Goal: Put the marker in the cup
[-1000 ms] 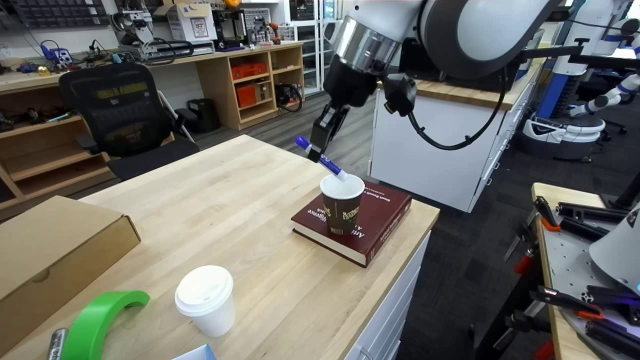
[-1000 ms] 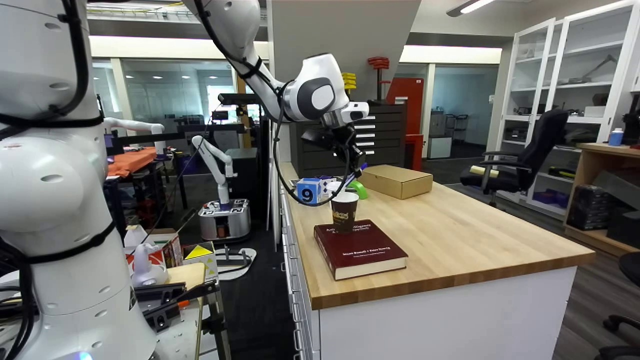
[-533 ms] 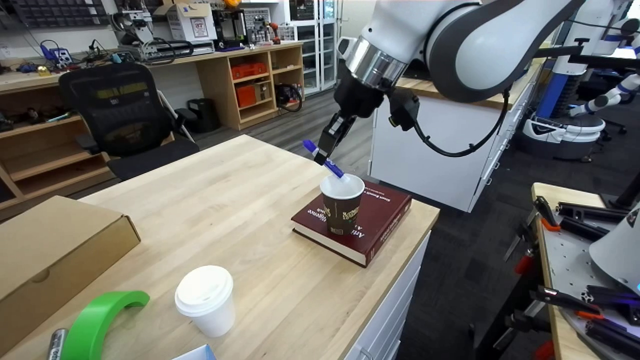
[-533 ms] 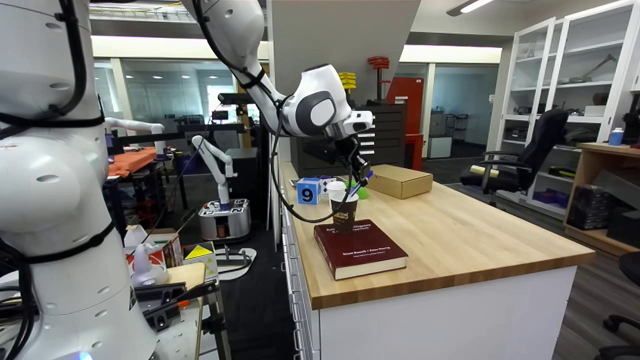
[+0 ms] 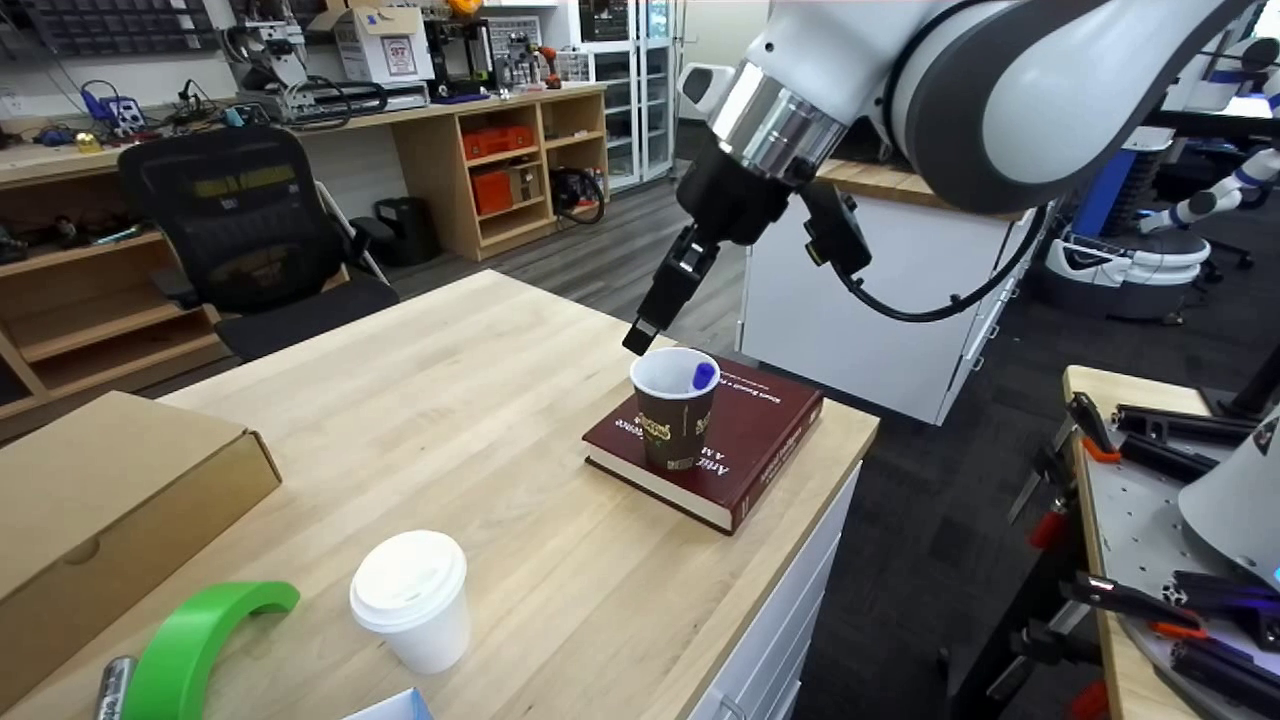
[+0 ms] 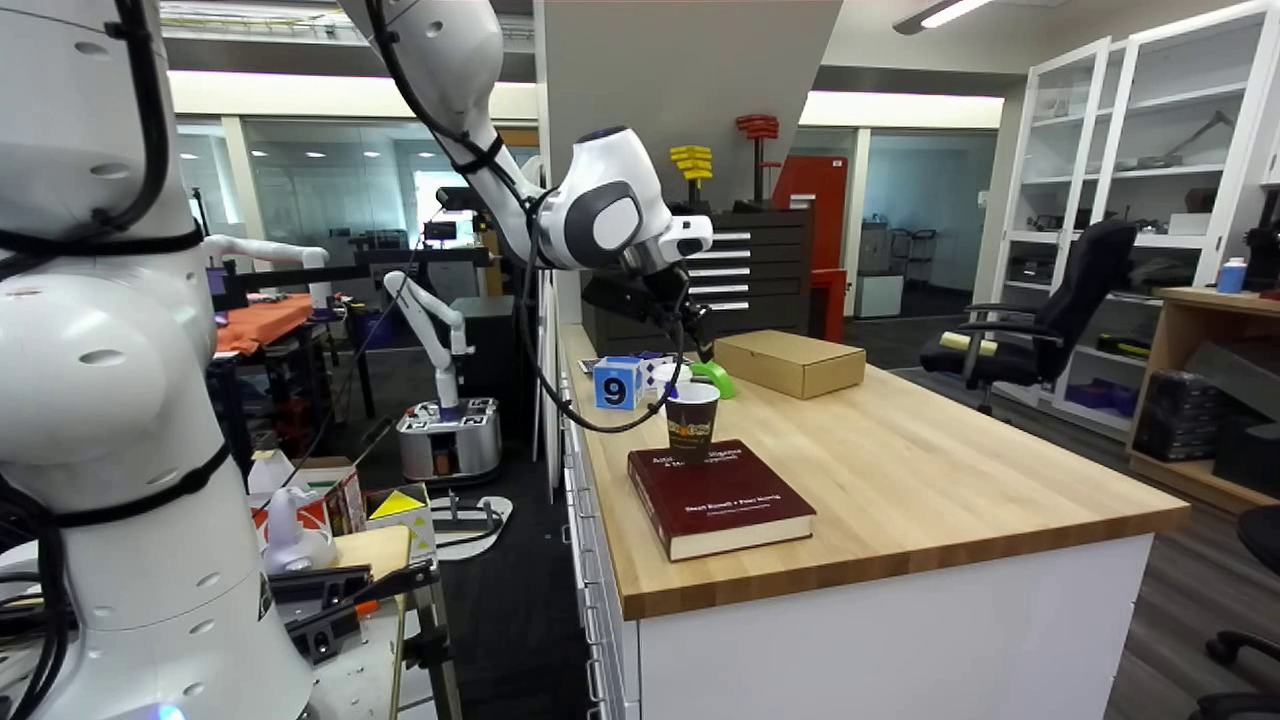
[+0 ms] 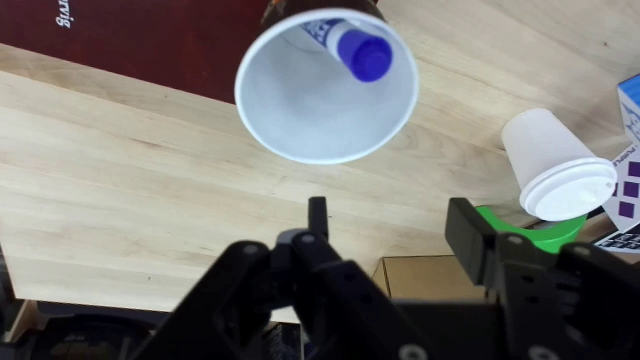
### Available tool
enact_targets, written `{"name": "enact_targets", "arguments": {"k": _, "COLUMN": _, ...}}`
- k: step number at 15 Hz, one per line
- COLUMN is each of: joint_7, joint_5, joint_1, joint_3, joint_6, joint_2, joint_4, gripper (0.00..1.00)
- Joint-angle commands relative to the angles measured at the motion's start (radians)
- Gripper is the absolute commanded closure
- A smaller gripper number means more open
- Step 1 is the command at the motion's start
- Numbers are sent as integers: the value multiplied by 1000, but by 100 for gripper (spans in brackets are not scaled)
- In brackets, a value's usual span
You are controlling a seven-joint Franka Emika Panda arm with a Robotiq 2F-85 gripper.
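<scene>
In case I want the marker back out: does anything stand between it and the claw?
Yes, in the wrist view: the marker leans inside the cup, whose near rim lies between it and the open claw. I cannot tell whether the claw is above rim height.

- A maroon hardcover book with white lettering lies flat near a corner of the wooden tabletop.
- A lidded white cup stands upright on the tabletop, well apart from the book.
- In an exterior view, a green arch stands between that cup and a closed cardboard box.
- A blue block marked 9 sits near the tabletop's edge.
- A black office chair with a mesh back stands by a wooden workbench, where 2 orange cases sit on shelves, 1 above the other.
- A red cabinet shows beside a dark drawer chest.
</scene>
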Motion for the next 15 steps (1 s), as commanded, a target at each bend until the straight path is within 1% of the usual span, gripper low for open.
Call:
{"name": "enact_targets", "arguments": {"k": 1, "joint_7": -18, "joint_5": 31, "joint_1": -2, "joint_3": 4, "joint_6": 12, "joint_2": -77, "joint_4": -64, "gripper": 5}}
{"name": "enact_targets", "arguments": {"k": 2, "joint_7": 0, "joint_5": 3, "joint_1": 0, "joint_3": 2, "joint_6": 0, "joint_2": -19, "joint_4": -12, "gripper": 24}}
{"name": "enact_targets", "arguments": {"k": 3, "joint_7": 0, "joint_5": 5, "joint_1": 0, "joint_3": 2, "joint_6": 0, "joint_2": -29, "joint_4": -18, "gripper": 16}}
{"name": "enact_targets", "arguments": {"k": 5, "joint_7": 0, "joint_5": 5, "joint_1": -1, "joint_3": 2, "joint_6": 0, "joint_2": -37, "joint_4": -25, "gripper": 5}}
{"name": "enact_targets", "arguments": {"k": 15, "joint_7": 0, "joint_5": 7, "joint_1": -1, "joint_3": 2, "joint_6": 0, "joint_2": -37, "joint_4": -26, "gripper": 4}}
